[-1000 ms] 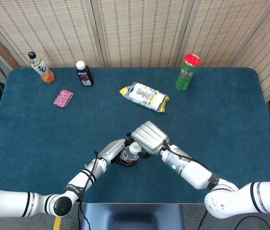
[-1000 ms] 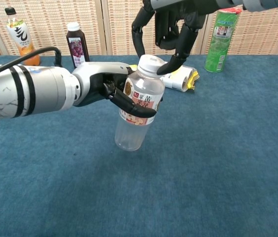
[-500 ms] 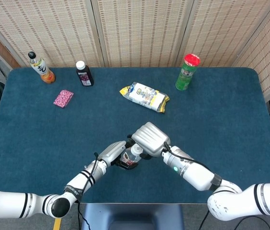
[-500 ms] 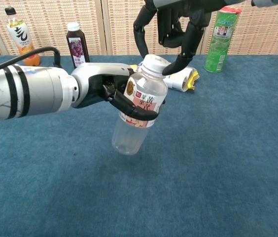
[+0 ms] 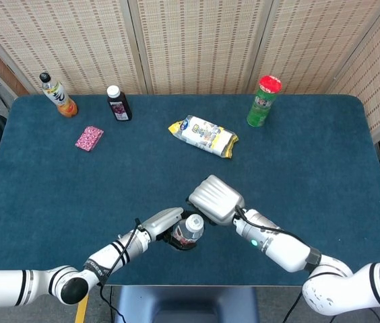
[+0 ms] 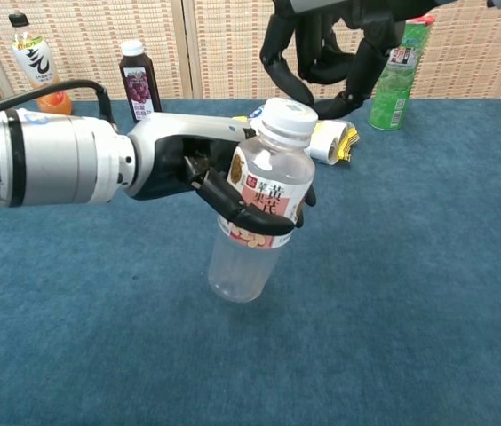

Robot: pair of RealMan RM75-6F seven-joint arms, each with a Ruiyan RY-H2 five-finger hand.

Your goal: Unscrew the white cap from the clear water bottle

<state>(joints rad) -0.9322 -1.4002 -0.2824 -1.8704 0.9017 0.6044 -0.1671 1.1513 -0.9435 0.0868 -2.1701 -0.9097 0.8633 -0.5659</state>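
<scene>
So I've got the bottle (image 6: 264,209) wrapped in my left hand (image 6: 199,171), fingers round the label, tilted a bit and looks lifted just off the table (image 6: 428,293) near my front edge. Cap (image 6: 288,115) is on, so the unscrewing hasn't really started; my right hand is drawing away from the cap. My right hand (image 6: 322,53) hangs just above and behind the cap, fingers curled down but holding nothing and not touching it as far as I can tell. Next move, I reckon: move the right hand further away from the capped bottle while the left keeps hold of it.
</scene>
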